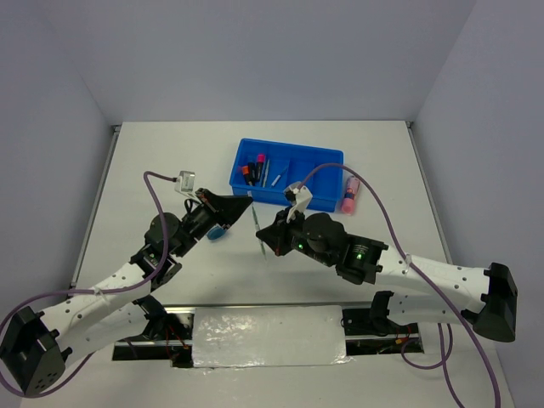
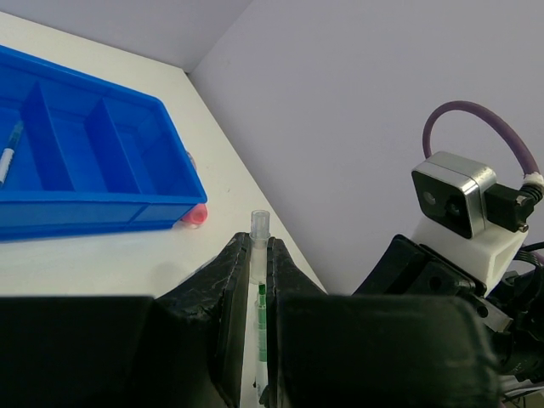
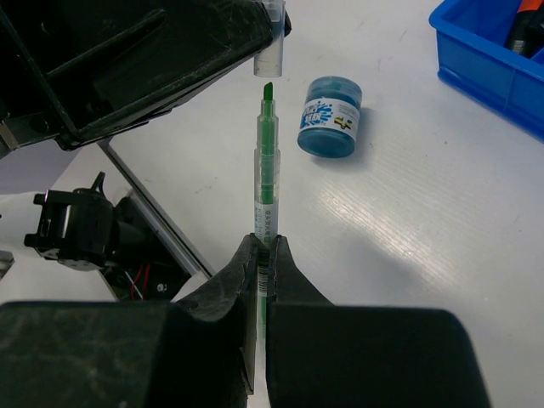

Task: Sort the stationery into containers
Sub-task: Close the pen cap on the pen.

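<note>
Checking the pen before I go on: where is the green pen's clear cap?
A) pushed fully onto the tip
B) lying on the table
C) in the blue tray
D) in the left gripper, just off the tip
D: the clear cap sits in the left gripper, a gap above the bare tip of the green pen that the right gripper holds.
</note>
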Robot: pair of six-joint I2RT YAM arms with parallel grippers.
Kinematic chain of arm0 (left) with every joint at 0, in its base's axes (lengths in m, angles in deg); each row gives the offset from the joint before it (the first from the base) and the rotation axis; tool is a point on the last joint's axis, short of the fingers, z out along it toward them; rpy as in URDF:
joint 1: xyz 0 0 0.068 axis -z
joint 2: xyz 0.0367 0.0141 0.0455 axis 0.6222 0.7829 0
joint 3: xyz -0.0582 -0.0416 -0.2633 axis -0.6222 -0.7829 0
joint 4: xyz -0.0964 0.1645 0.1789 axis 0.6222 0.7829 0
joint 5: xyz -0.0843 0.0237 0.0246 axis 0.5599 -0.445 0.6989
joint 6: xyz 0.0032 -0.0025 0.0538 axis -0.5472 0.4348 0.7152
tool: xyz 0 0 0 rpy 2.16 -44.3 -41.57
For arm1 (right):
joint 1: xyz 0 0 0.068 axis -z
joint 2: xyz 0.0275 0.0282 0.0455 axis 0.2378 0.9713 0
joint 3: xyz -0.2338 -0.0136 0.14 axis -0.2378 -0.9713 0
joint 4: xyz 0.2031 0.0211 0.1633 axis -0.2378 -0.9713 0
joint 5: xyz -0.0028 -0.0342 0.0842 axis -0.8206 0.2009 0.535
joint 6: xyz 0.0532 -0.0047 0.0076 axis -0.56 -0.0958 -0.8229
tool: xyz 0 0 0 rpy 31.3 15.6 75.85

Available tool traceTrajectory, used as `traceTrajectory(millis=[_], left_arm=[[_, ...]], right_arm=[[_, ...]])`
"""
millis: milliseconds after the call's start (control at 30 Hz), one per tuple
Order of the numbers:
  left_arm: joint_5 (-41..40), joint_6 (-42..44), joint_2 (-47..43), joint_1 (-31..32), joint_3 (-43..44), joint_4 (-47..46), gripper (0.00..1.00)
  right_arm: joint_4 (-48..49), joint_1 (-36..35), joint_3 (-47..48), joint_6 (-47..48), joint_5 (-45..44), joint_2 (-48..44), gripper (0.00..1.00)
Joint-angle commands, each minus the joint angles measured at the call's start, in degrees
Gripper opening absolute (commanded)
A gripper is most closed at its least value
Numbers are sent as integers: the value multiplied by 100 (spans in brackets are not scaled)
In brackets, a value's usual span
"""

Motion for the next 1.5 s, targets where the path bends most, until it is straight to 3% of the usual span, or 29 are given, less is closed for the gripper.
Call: traceTrajectory(millis=[0,433,800,1067,1133,1233,1267,1367,1467], left_arm=[[139,-4,-15,-2,91,-442,0],[358,-109,12,-2,-15,-626,0],[350,109,-155,-2,-147,-223,0],[490,233,-77,-2,54,112,0],[788,172,46,-11,143,77,4],[1096,128,117,7,266,33,23],[1132,189,117,7,318,76,34],[1167,382,29,16,415,340,46],[1194,479,-41,16,459,420,41]], right_arm=[[-4,-64,360,58,-179,-23,0],[-57,15,774,216,-303,293,0],[-215,129,1257,454,-716,241,0],[100,130,1249,734,-436,170,0],[688,129,891,919,-417,109,0],[1252,147,512,1190,-741,13,0],[1349,147,458,1253,-768,3,0],[1358,156,396,1280,-707,-23,0],[1376,147,335,1201,-575,-23,0]])
